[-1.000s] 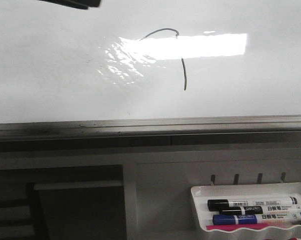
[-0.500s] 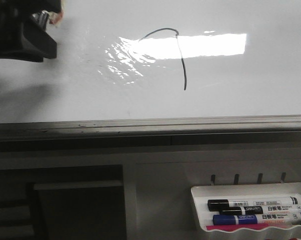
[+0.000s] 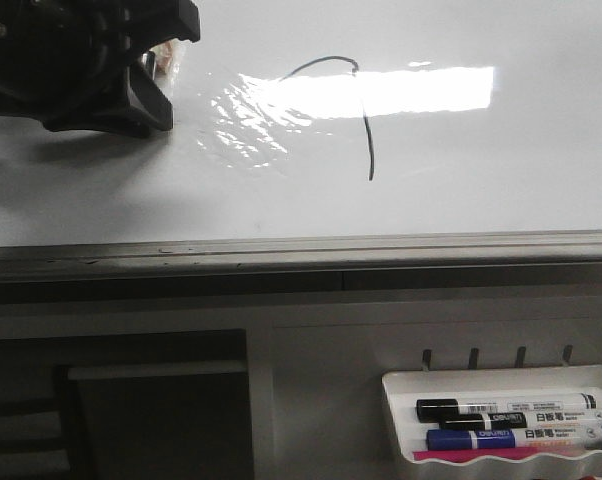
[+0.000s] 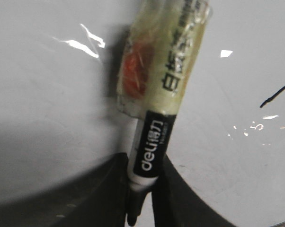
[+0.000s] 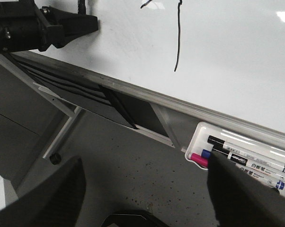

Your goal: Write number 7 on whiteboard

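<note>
With the number 7 [image 3: 356, 110] already sitting on the whiteboard [image 3: 481, 190] beside the left claw [image 4: 141, 208], still gripping the marker [image 4: 154, 137] tightly. Risking a stray streak through the stem if dragging the tip sideways. Keeping the right claw [image 5: 142, 189] spread wide and empty, well off the board.

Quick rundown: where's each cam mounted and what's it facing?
Front: faces forward at the whiteboard with the number 7; left gripper shows upper left.
Left wrist: close above the board, fingers clamping a marker.
Right wrist: low, away from the board; fingers open over the floor.
All three show the 7.
</note>
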Robot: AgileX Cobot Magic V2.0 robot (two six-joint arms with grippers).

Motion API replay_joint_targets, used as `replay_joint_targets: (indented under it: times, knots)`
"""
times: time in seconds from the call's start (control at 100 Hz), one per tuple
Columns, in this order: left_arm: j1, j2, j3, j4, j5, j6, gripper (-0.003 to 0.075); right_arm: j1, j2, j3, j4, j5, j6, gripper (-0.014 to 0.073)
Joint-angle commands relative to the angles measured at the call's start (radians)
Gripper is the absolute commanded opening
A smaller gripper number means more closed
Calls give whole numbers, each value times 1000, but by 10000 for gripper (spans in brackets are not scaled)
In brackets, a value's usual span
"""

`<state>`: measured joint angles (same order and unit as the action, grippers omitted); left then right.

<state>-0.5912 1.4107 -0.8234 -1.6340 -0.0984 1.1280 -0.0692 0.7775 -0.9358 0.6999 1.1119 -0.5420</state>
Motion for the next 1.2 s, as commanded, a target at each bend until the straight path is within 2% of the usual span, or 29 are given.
replay_joint_targets:
  times: [0.0,0.11,0.16,0.31,0.4,0.59,0.76,0.83,0.91,0.97,1.03,1.12,1.19]
  knots:
    - [5,-21,-31,1,3,-12,-15,-7,-4,-22,49,-43,-5,479]
    - [5,-21,-31,3,3,-12,70,-7,-4,-22,50,-45,-5,479]
    - [5,-21,-31,3,3,-12,148,-7,-4,-22,50,-45,-5,479]
    - [5,-23,-31,1,14,-12,453,-7,-4,-22,50,-45,-5,479]
    - [5,-39,-31,8,14,-7,508,-7,-4,-22,50,-45,-5,479]
    - [5,-140,-18,106,12,-5,507,-7,-4,-22,91,-55,-5,479]
    - [5,-290,30,235,10,-5,507,-7,-4,-22,198,-162,-8,476]
    - [5,-370,47,282,24,-5,501,-7,-6,-22,237,-240,-20,440]
    - [5,-459,61,338,37,-5,470,-7,-13,-22,271,-332,-55,346]
    - [5,-516,68,365,44,-5,422,-7,-13,-22,301,-393,-86,255]
    - [5,-574,77,388,59,-5,353,-7,-15,-22,318,-428,-120,129]
    - [5,-649,99,415,86,-5,188,-7,-20,-15,321,-463,-182,-64]
    - [5,-700,129,428,112,-5,38,-7,-42,19,349,-508,-256,-62]
